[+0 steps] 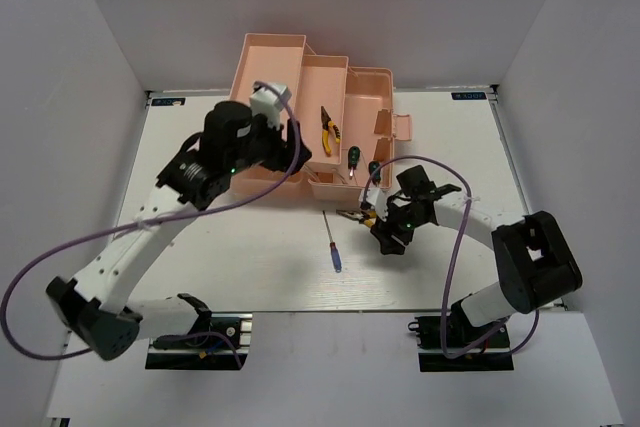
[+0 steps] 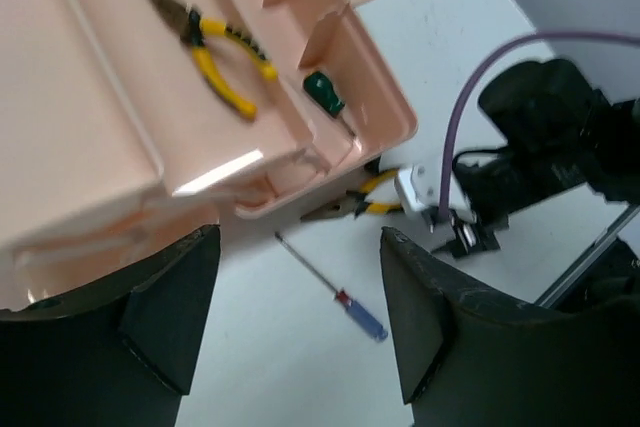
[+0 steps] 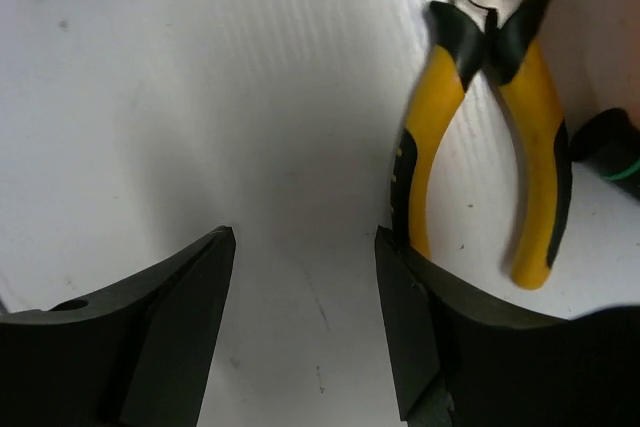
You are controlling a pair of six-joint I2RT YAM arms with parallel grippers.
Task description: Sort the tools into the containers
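Note:
The peach-pink toolbox [image 1: 300, 77] stands open at the back. One yellow-and-black pliers [image 1: 330, 130] lies in its tray, also in the left wrist view [image 2: 215, 47]. Two green-handled screwdrivers [image 1: 352, 157] [image 1: 373, 169] lie in its front compartments. The second pliers [image 3: 480, 137] lies on the table at the toolbox's front edge. My right gripper [image 3: 305, 247] is open and empty, low over the table, with the pliers just outside its right finger. The blue-handled screwdriver [image 1: 332, 242] lies loose on the table. My left gripper [image 2: 300, 247] is open and empty above the toolbox's front left [image 1: 283, 142].
The white table [image 1: 250, 257] is walled by white panels on three sides. Purple cables loop from both arms. A small tab sticks out at the toolbox's right. The right arm's elbow [image 1: 535, 262] sits at the near right.

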